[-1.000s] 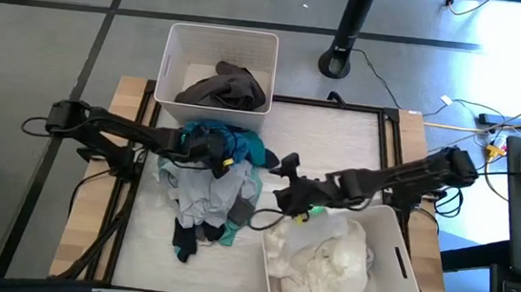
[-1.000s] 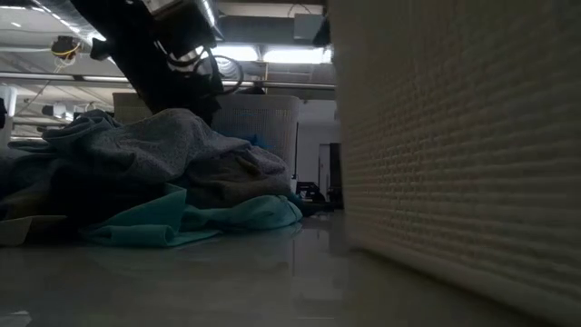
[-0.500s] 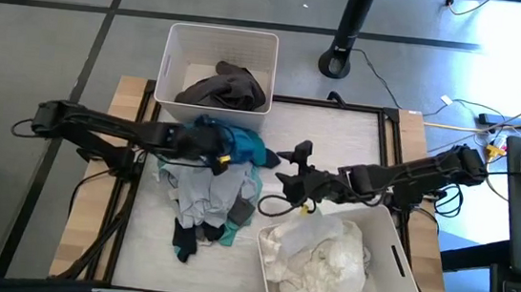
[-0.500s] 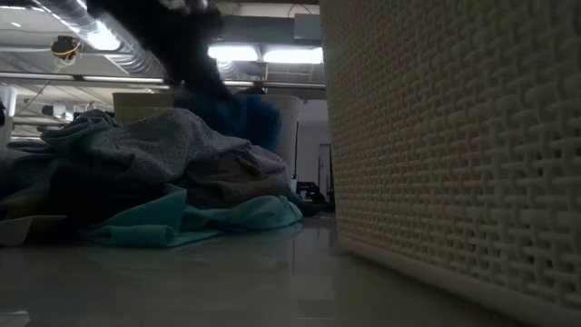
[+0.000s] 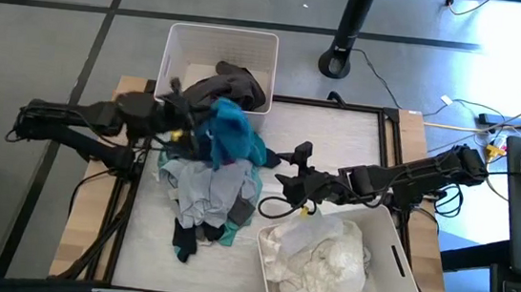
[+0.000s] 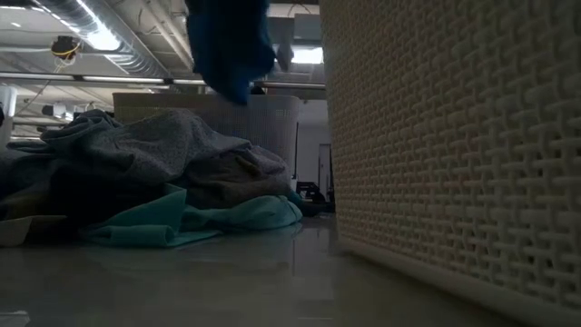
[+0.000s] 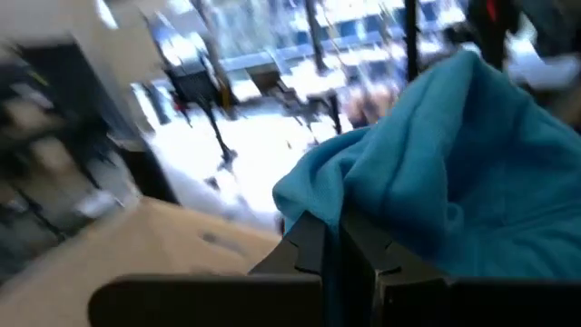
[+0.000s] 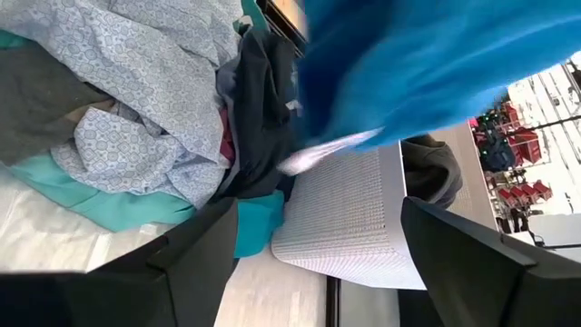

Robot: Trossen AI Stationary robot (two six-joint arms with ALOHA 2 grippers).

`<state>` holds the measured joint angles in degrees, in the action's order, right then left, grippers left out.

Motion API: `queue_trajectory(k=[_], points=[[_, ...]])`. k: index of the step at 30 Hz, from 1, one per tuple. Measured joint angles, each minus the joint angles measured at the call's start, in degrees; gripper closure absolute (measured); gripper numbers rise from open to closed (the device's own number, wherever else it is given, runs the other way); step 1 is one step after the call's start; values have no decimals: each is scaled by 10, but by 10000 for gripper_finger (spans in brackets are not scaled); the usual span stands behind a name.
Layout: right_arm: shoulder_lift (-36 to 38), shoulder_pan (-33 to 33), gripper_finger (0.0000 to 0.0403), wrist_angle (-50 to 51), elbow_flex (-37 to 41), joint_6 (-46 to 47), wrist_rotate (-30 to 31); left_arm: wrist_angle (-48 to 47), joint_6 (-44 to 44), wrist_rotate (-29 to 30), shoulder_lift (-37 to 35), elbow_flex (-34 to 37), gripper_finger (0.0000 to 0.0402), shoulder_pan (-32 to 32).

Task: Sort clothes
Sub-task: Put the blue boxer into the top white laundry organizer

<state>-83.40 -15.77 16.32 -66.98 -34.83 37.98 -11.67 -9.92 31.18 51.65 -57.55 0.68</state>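
The left jaws (image 5: 188, 128) are clamped on a teal-blue garment (image 5: 233, 136), hanging clear above the clothes pile (image 5: 206, 194) on the worktop (image 5: 338, 139). Just beyond them, the far bin (image 5: 216, 65) holds a dark grey garment (image 5: 226, 87). The right jaws (image 5: 289, 171) gape empty beside the near bin (image 5: 393, 264), which holds white clothes (image 5: 325, 267).

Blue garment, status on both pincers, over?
Left pincer shut on blue garment, lifted over pile beside far bin. Right pincer open, empty, by near bin. Nothing in the way.
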Motion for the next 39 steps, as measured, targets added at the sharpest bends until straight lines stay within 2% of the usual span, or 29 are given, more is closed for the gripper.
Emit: queue_trajectory(k=[8,15,20,27,34,39], points=[[0,0,93,0,0,0,0,145,-172,16,-26,-12,399,-50],[0,0,93,0,0,0,0,172,-240,27,-11,-12,396,-161],[0,0,93,0,0,2,0,140,-219,28,11,-12,395,-249],[-1,0,93,0,0,30,0,79,-176,28,44,-12,372,-323],[-1,0,93,0,0,31,0,57,-113,27,76,-12,360,-349],[3,-8,93,16,-13,30,-6,29,-79,27,69,-15,309,-350]])
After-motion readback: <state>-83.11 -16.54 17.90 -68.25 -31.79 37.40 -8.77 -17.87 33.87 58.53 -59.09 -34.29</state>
